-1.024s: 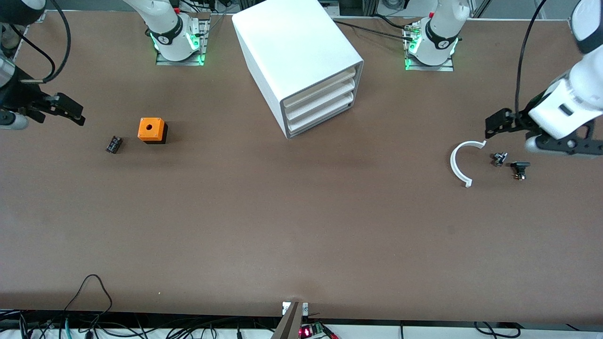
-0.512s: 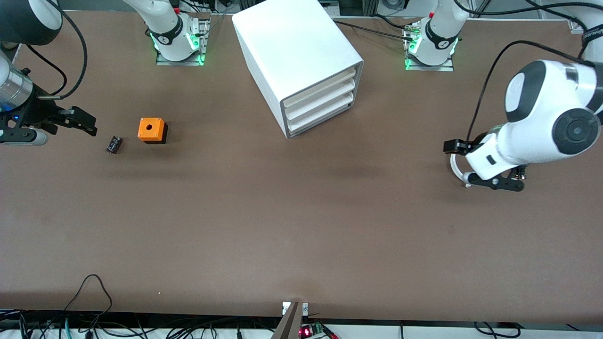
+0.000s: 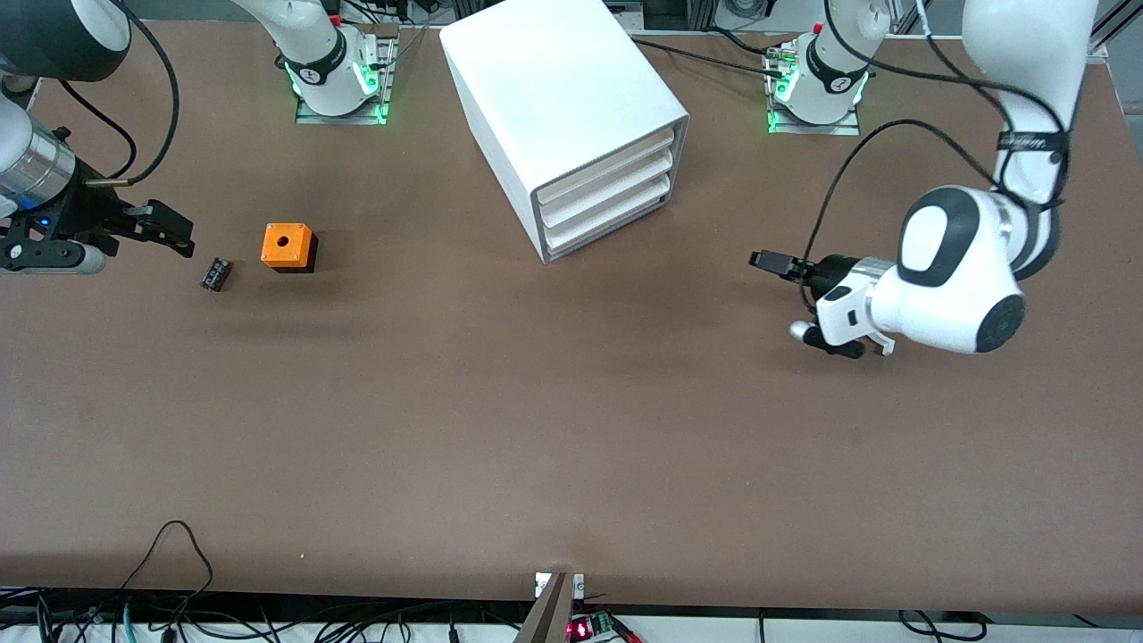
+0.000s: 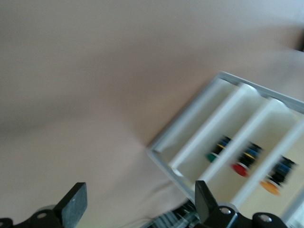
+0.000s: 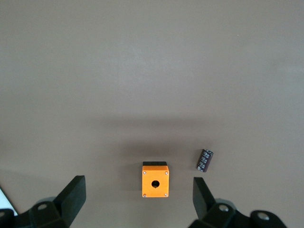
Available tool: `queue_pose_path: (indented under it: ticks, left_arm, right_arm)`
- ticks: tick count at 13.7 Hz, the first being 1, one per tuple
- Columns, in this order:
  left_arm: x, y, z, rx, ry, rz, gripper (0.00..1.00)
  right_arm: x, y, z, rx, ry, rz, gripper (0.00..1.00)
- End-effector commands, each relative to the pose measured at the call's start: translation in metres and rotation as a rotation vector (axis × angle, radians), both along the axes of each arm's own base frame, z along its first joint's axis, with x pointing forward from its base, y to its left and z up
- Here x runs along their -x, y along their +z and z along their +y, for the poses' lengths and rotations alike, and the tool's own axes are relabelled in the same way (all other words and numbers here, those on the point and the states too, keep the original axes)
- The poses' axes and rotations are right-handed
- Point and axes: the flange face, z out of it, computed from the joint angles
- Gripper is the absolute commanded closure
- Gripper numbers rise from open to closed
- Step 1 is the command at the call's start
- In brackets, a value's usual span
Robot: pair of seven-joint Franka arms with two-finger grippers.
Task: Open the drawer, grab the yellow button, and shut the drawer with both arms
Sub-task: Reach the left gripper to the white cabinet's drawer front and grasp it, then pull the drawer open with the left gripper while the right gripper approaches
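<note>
The white cabinet (image 3: 554, 80) stands at the table's middle by the bases, and its three drawers look shut, the drawer (image 3: 607, 161) uppermost. My left gripper (image 3: 766, 262) is open and empty over bare table, pointing at the cabinet front. In the left wrist view the drawer fronts (image 4: 209, 118) lie mostly beyond its right-hand finger. Three buttons show inside, one with an orange cap (image 4: 270, 186); I cannot tell which drawer holds it. My right gripper (image 3: 179, 234) is open and empty over the table by the orange cube (image 3: 287, 247); it also shows in the right wrist view (image 5: 137, 197).
A small black part (image 3: 215, 273) lies beside the orange cube with a hole (image 5: 155, 181), toward the right arm's end. The same black part shows in the right wrist view (image 5: 205, 159). Green-capped (image 4: 212, 154) and red-capped (image 4: 241, 168) buttons sit in the other drawers.
The left arm has swung from its end of the table toward the cabinet and now covers the white curved piece and small parts. The right gripper has crept toward the orange cube.
</note>
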Motion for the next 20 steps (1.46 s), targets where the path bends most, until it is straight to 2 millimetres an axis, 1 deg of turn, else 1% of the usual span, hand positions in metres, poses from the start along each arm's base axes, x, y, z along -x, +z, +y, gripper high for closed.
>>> queue_pose_path:
  ticks: [1,2,3,4,5,6,8,9,11,12,13,14,15,16,17,18,19,20]
  left_arm:
    - [0.037,-0.033,-0.033,0.22,0.024,0.082,0.0]
    - [0.048,-0.036,-0.052,0.254,0.018,0.107,0.0]
    - [0.052,-0.034,-0.063,0.268,0.005,0.11,0.0]
    - [0.061,-0.032,-0.079,0.281,-0.027,0.119,0.0]
    - [0.073,-0.028,-0.099,0.297,-0.063,0.13,0.01]
    - [0.086,-0.022,-0.117,0.321,-0.082,0.141,0.01]
    - [0.112,-0.019,-0.137,0.35,-0.07,0.161,0.02]
    - [0.126,-0.017,-0.146,0.337,-0.081,0.141,0.02]
    - [0.139,-0.017,-0.156,0.326,-0.095,0.131,0.04]
    - [0.144,-0.019,-0.16,0.325,-0.095,0.134,0.05]
    - [0.149,-0.023,-0.16,0.317,-0.088,0.136,0.08]
    - [0.162,-0.028,-0.169,0.315,-0.097,0.145,0.12]
    - [0.167,-0.032,-0.17,0.3,-0.092,0.134,0.19]
    - [0.171,-0.035,-0.173,0.294,-0.091,0.128,0.34]
    - [0.172,-0.035,-0.173,0.292,-0.091,0.131,0.61]
    - [0.171,-0.036,-0.173,0.292,-0.09,0.131,0.94]
    - [0.171,-0.035,-0.172,0.291,-0.088,0.13,1.0]
    - [0.166,-0.034,-0.167,0.292,-0.078,0.124,1.0]
  right_arm:
    - [0.0,0.007,0.003,0.01,0.0,-0.001,0.0]
    - [0.0,0.007,0.004,0.006,-0.001,-0.001,0.0]
    - [0.0,0.007,0.015,0.004,0.017,-0.001,0.0]
    - [0.001,0.006,0.025,0.004,0.039,0.002,0.0]
    - [0.003,0.002,0.026,0.005,0.04,0.014,0.0]
    - [0.003,0.003,0.027,0.007,0.041,0.017,0.0]
    - [0.002,0.008,0.025,0.013,0.043,0.003,0.0]
    - [0.002,0.007,0.023,0.015,0.039,0.004,0.0]
    - [0.002,0.005,0.015,0.008,0.034,0.015,0.0]
    - [-0.001,-0.003,0.016,0.011,0.034,0.03,0.0]
    - [-0.004,-0.009,0.016,0.012,0.033,0.037,0.0]
    - [-0.006,-0.014,0.018,0.02,0.038,0.045,0.0]
    - [-0.007,-0.015,0.02,0.02,0.043,0.045,0.0]
    - [-0.007,-0.015,0.023,0.02,0.037,0.044,0.0]
    - [-0.006,-0.015,0.023,0.02,0.035,0.045,0.0]
    - [-0.006,-0.015,0.023,0.017,0.047,0.048,0.0]
    - [-0.008,-0.021,0.025,0.015,0.056,0.059,0.0]
    - [-0.01,-0.024,0.027,0.01,0.062,0.063,0.0]
